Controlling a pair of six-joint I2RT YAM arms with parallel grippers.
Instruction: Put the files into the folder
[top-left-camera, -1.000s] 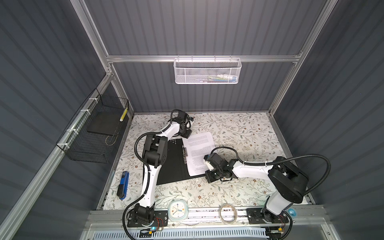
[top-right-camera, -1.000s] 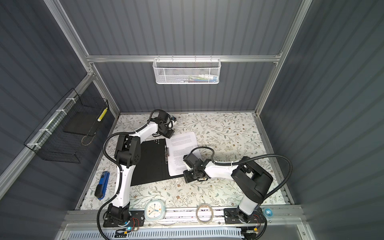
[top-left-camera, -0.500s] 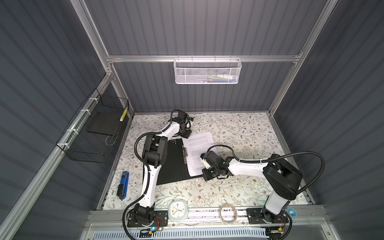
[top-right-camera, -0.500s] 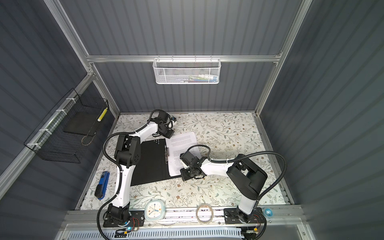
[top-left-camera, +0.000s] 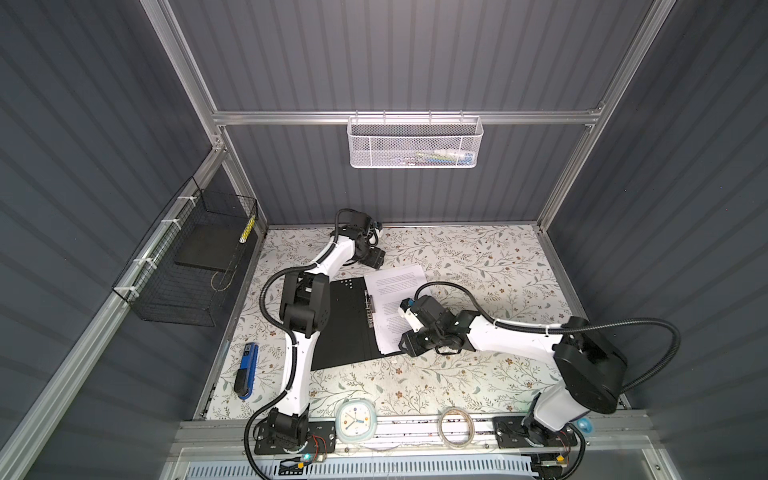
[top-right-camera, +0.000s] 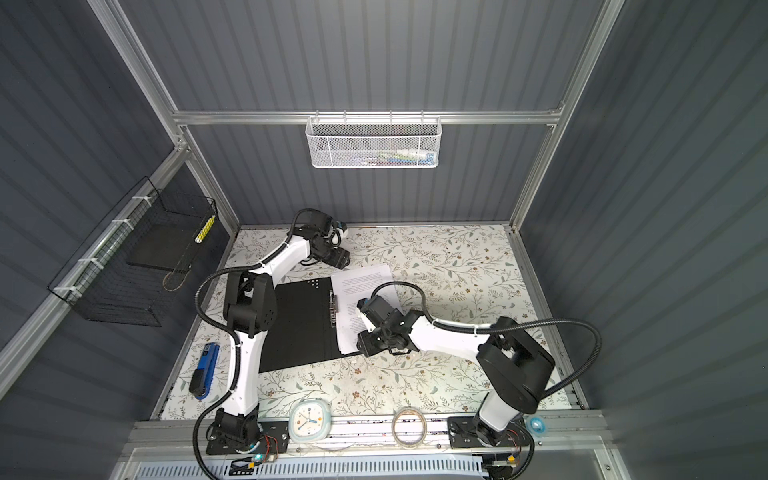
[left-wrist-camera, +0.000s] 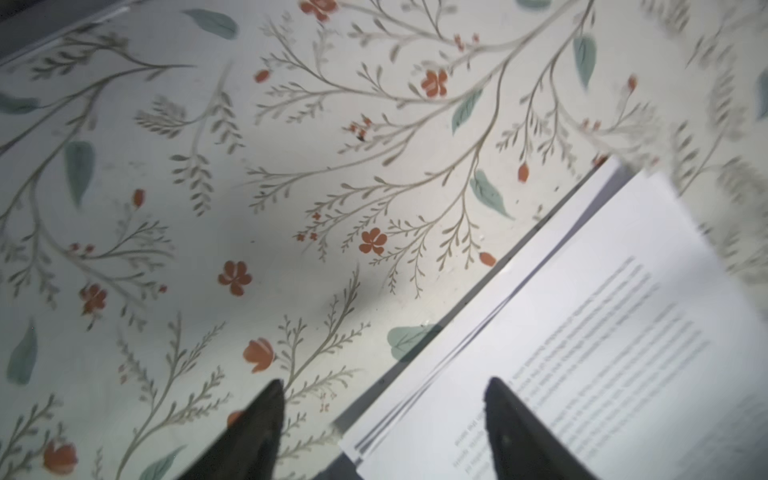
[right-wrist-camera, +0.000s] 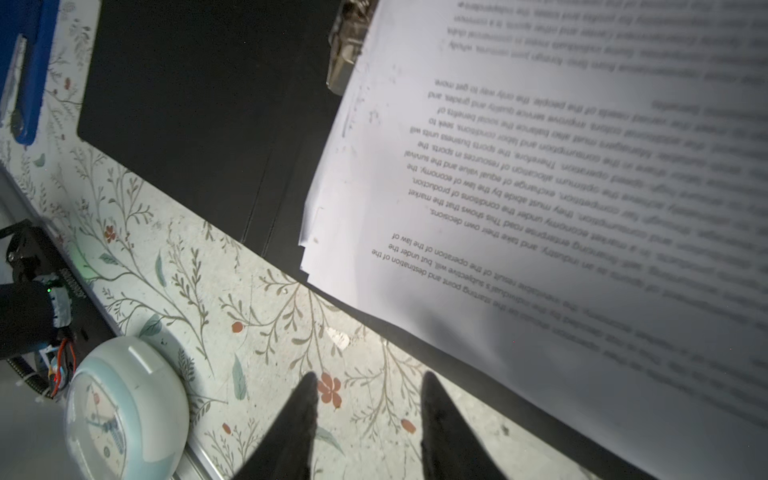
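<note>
Both sets of jaws are spread and empty: left end effector (left-wrist-camera: 384, 386) and right end effector (right-wrist-camera: 369, 376). Files (top-left-camera: 395, 282) overlap the open folder (top-left-camera: 345, 324).

The worktop (top-left-camera: 478, 257) lies bare to the right of the papers (top-left-camera: 395, 286) and behind them up to the back wall, leaving wide room on that side. The near strip between the open folder (top-left-camera: 345, 332) and the clock (top-left-camera: 355, 419) and tape roll (top-left-camera: 457, 422) is bare too. The left arm (top-left-camera: 305, 307) hangs over the folder's left cover; the right arm (top-left-camera: 511, 336) lies low across the worktop beside the papers. The left end effector (left-wrist-camera: 384, 382), jaws wide, has one finger over the papers' corner; the right end effector (right-wrist-camera: 369, 375), jaws apart, sits over bare worktop just off the folder's near edge
</note>
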